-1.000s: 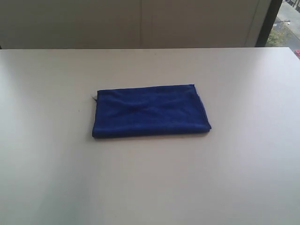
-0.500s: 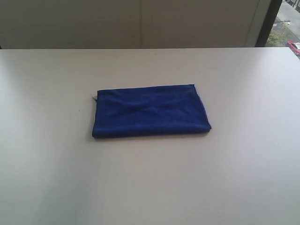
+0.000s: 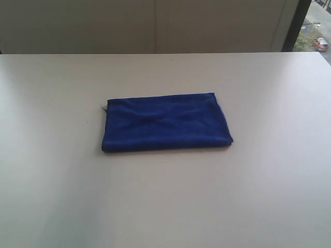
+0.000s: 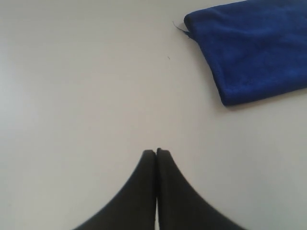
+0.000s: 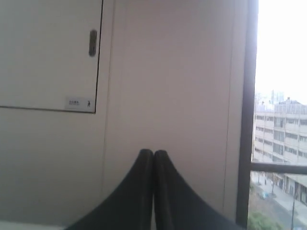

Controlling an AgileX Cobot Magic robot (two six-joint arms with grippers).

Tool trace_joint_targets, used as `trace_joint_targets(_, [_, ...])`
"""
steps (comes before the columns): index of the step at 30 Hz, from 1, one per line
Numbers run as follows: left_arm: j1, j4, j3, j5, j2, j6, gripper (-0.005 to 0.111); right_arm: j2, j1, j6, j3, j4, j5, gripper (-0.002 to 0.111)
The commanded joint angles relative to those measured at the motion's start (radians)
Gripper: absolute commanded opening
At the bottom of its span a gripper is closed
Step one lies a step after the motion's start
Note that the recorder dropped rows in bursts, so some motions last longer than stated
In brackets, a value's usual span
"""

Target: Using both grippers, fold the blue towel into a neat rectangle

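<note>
The blue towel (image 3: 166, 122) lies folded in a flat rectangle at the middle of the white table (image 3: 165, 201), with a small white tag (image 3: 104, 107) at its far-left corner. Neither arm shows in the exterior view. In the left wrist view my left gripper (image 4: 156, 152) is shut and empty above bare table, well apart from the blue towel (image 4: 254, 48), whose corner shows at the edge of that view. My right gripper (image 5: 153, 153) is shut and empty, pointing at a beige wall with no towel in its view.
A beige wall (image 3: 155, 26) runs behind the table's far edge. A wall panel (image 5: 48, 52) and a dark window frame (image 5: 244, 120) with buildings outside fill the right wrist view. A window strip (image 3: 315, 31) shows at the far right.
</note>
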Motion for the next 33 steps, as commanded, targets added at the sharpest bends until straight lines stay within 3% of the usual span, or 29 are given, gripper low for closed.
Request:
trace_joint_targets(1, [0.001, -0.012, 0.006, 0.01, -0.007, 0.002, 0.0, -0.004, -0.005, -0.01, 0.132, 0.0, 0.137, 0.0])
trace_joint_targets(4, [0.001, -0.012, 0.006, 0.01, -0.007, 0.002, 0.0, -0.004, -0.005, -0.007, 0.244, 0.0, 0.253, 0.0])
trace_joint_targets(10, [0.001, -0.012, 0.006, 0.01, -0.007, 0.002, 0.0, -0.004, -0.005, 0.019, 0.369, 0.0, 0.296, 0.0])
trace_joint_targets(33, [0.001, -0.012, 0.006, 0.01, -0.007, 0.002, 0.0, -0.004, -0.043, 0.045, 0.369, -0.006, 0.292, 0.0])
